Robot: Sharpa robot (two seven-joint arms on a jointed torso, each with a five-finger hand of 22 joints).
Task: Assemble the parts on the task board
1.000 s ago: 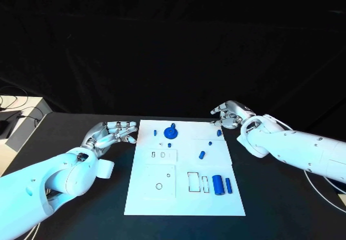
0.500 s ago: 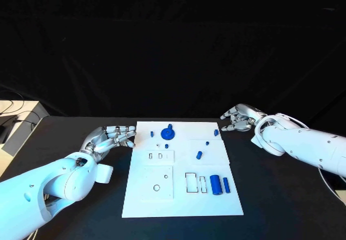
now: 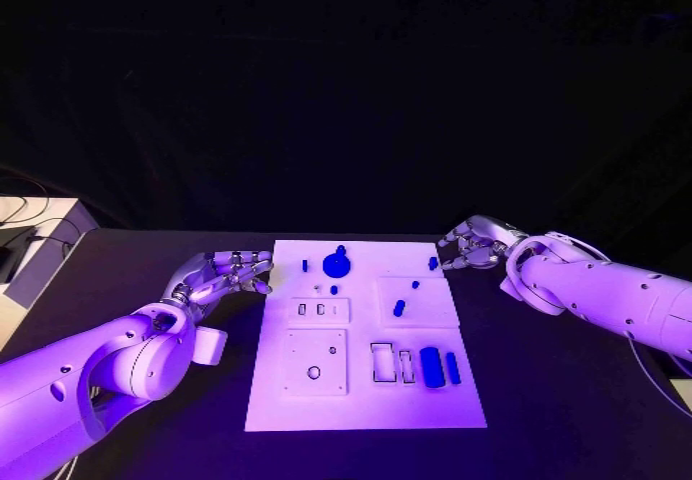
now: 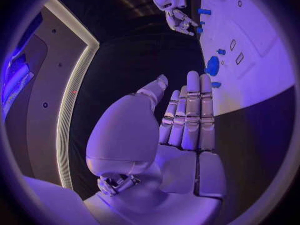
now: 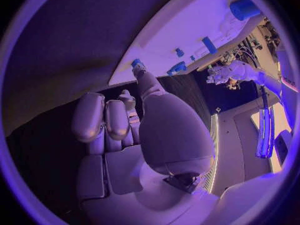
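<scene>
R robot hand [image 3: 473,243] empty, fingers curled, just right of small blue peg [image 3: 433,264] at far-right edge of task board [image 3: 361,400]; L robot hand [image 3: 228,272] released beside board; approach peg from above, pinch w/o tipping.

One white task board [image 3: 364,400], about eight blue parts [image 3: 431,368] on it, and two robot hands [image 3: 231,272].

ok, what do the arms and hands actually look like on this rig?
Two smooth white arms with rounded, bulbous shells, left arm and right arm. Each ends in a silver metallic hand, left hand and right hand, with segmented fingers and a broad smooth palm shell. A thin pale cable trails by the right arm. No markings legible.
</scene>
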